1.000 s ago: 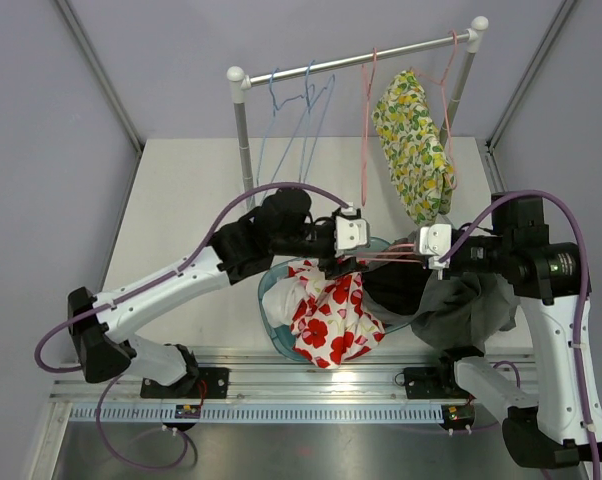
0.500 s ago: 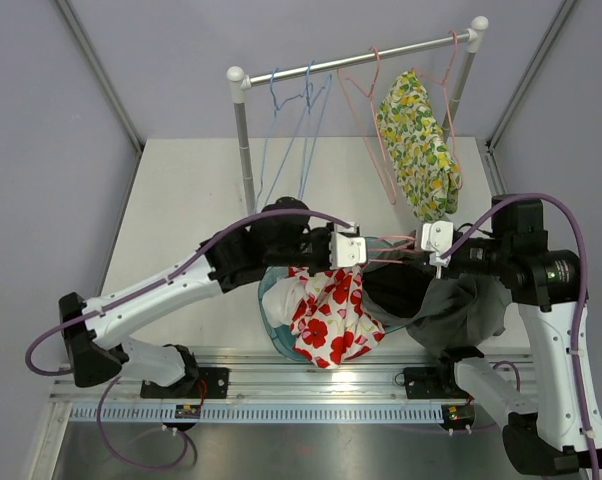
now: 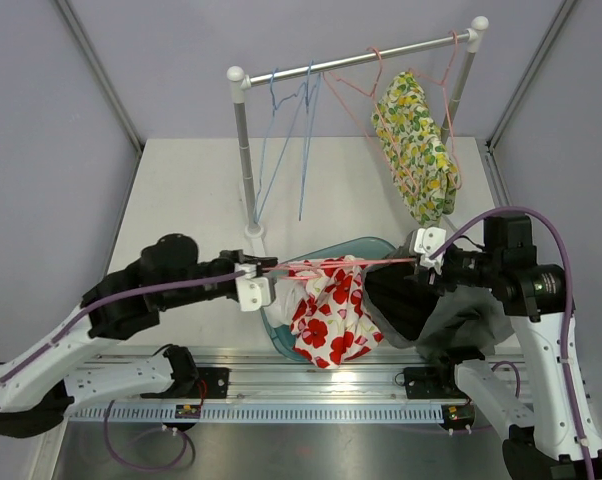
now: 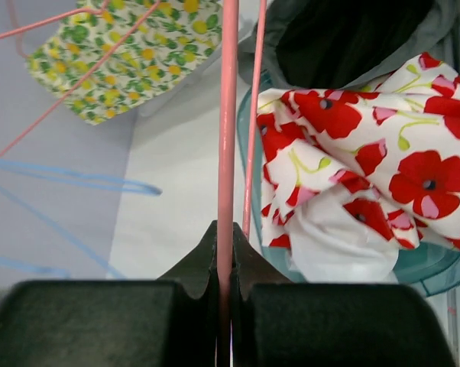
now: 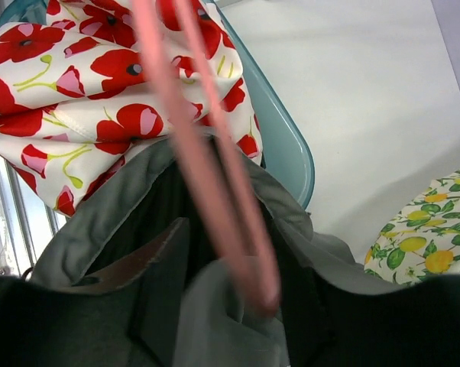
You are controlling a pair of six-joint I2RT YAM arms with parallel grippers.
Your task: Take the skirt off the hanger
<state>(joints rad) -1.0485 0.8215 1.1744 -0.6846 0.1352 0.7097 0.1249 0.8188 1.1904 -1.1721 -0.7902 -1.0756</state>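
A thin pink hanger [image 3: 331,263] stretches level across the basin between my two grippers. My left gripper [image 3: 261,282] is shut on its left end; in the left wrist view the pink wire [image 4: 228,115] runs straight out from between the closed left gripper [image 4: 225,237]. The grey skirt [image 3: 451,310] with a dark lining bunches around my right gripper [image 3: 413,258] at the right. In the right wrist view the hanger's tip [image 5: 207,176] lies blurred between the parted fingers of the right gripper [image 5: 245,306], with skirt cloth [image 5: 100,229] beyond them.
A teal basin [image 3: 273,322] at the near edge holds a white garment with red poppies [image 3: 331,310]. Behind stands a rack [image 3: 351,62] with blue wire hangers [image 3: 291,130], a pink hanger [image 3: 381,110] and a lemon-print garment [image 3: 416,150].
My left gripper shut on the pink hanger and drew it left and nearer, pulling it out along the basin. The right gripper's jaws opened and the skirt stayed at the right.
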